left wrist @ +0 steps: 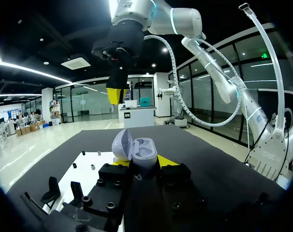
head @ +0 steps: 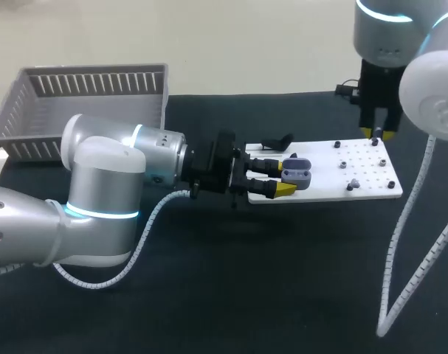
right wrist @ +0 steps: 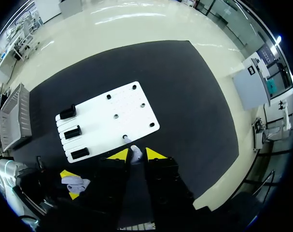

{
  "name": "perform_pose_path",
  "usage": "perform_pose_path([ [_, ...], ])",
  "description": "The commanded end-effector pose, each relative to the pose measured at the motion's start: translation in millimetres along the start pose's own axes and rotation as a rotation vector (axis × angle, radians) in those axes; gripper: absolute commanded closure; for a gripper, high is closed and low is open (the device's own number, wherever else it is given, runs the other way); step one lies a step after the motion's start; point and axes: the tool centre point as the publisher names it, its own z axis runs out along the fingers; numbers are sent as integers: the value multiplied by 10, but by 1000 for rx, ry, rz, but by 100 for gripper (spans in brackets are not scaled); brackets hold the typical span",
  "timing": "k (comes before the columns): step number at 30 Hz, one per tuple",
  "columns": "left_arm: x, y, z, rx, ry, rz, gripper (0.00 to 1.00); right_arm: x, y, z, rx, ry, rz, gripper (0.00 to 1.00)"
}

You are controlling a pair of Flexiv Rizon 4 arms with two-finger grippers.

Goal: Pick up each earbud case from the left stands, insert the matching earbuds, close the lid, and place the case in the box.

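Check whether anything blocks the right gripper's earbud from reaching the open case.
Nothing visible does. Open air lies between the earbud in the right gripper and the case in the left gripper; its lid stands open.

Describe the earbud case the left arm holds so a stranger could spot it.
Find the white board on the black table. At its left end, the left gripper clamps the earbud case between yellow tips. It alone is pale grey, lid open; the neighbouring stands are black.
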Motion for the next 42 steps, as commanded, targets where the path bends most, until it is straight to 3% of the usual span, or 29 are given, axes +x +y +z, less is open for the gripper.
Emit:
perform_pose_path([
  [1,12,-11,1,-5,-4,3,100,11,-38,-6,-5,-4,2,100],
  [17,12,-11,1,-5,-4,3,100,39,-18,-23,-6,-3,11,100],
  [19,12,-11,1,-5,-4,3,100,76,9,-48,18,-19,72,100],
  [20,12,-11,1,-5,-4,3,100,70,12,-57,84,-68,118,100],
  [22,12,-11,1,-5,-4,3,100,64,-9,-135,27,-29,218,100],
  [23,12,-11,1,-5,-4,3,100,73,-16,-164,64,-44,264,100],
  [29,15,-7,16,-7,-1,4,100,174,-19,-266,63,36,434,100],
  [36,-11,7,74,-29,4,16,100,313,85,-289,37,119,503,100],
  [42,-9,-7,131,-39,-6,17,100,360,174,-287,44,130,514,100],
])
